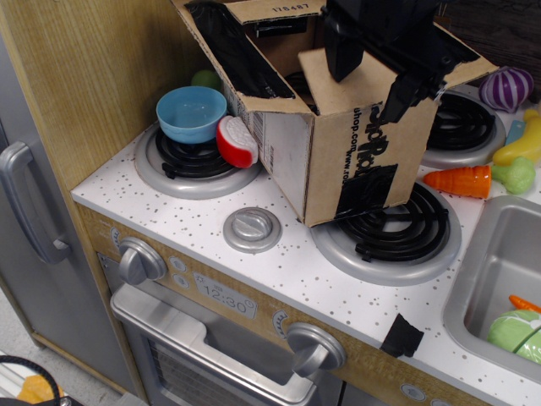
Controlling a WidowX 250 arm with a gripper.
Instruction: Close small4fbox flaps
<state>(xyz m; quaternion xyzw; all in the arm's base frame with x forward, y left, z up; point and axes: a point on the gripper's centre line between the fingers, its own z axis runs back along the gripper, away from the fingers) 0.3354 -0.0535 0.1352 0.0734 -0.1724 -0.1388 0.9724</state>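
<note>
The small4fbox [338, 161], brown cardboard with black lettering and a black tape patch on its side, stands on the stove top between the burners. Its left flap [230, 52], lined with black tape, stands up and leans outward. The back flap [283, 8] bears a printed number. The front flap [338, 83] tilts inward over the opening. My black gripper [372, 72] is over the box top, fingers spread apart, resting on the front flap. The right flap [463, 66] is mostly hidden behind the gripper.
A blue bowl [191, 112] and a red-and-white toy [237, 141] sit on the left burner beside the box. A carrot [461, 180], purple onion [505, 87] and green toys lie right. A sink [499, 254] is at front right, and a wooden wall at left.
</note>
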